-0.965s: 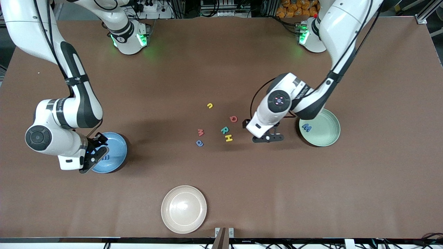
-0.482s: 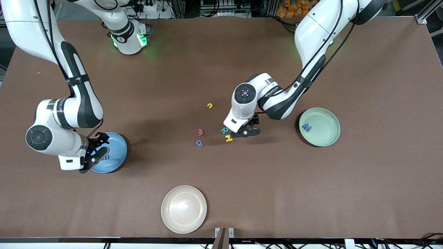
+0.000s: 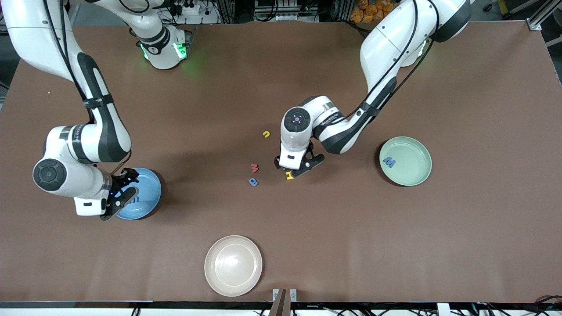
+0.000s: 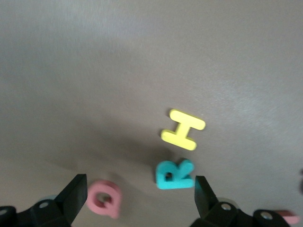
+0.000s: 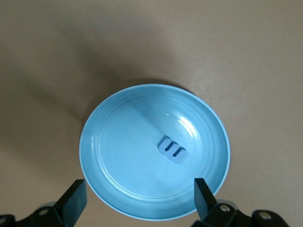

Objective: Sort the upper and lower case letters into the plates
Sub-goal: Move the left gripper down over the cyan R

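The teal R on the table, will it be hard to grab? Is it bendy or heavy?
The teal R looks thick and foamy, so it is probably light and a little squishy rather than floppy. It lies flat on the table, so it should not roll. The yellow H sits close beside it, so the open left tool might nudge that.

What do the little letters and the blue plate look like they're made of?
The yellow H, teal R and pink Q look like soft foam: thick, matte, with blunt cut edges, though that is a guess from looks. The blue plate seems to be glossy plastic or glazed ceramic; it shows soft highlights and molded concentric rings.
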